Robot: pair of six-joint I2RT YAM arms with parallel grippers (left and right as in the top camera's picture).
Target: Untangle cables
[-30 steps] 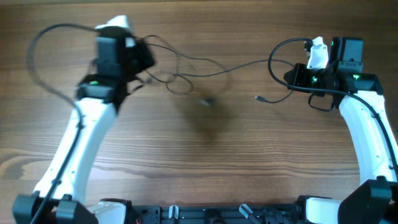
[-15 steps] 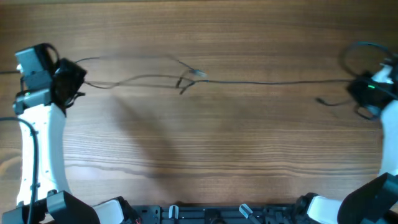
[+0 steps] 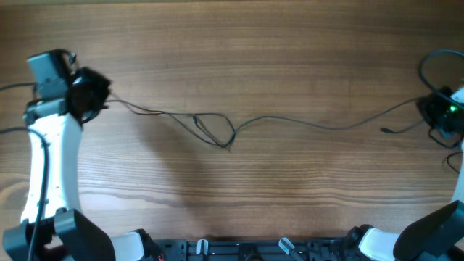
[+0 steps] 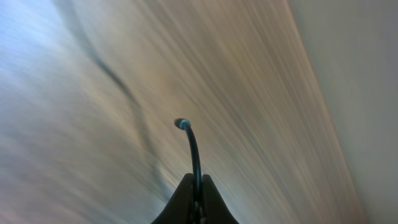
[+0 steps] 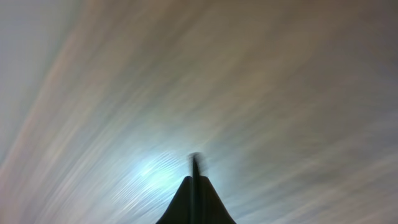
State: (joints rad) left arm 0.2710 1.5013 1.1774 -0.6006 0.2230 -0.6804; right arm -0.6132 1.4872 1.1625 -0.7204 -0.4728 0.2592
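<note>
Clamping one end of the cables (image 3: 304, 122), the left claw (image 3: 98, 93) sat shut at the table's (image 3: 290, 43) left edge; the strands ran rightward through a loose knot (image 3: 215, 130) left of centre to the right claw (image 3: 435, 112), closed on them, a free plug (image 3: 384, 130) beside it.

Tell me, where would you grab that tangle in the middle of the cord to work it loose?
Probably the open loop in the cable, coming straight down from above. The cable hangs between the raised claws, and the loop's strands stand apart there, so a finger could go on either side of one strand. At the loop's lower end the strands seem to bunch together, which leaves less room.
</note>
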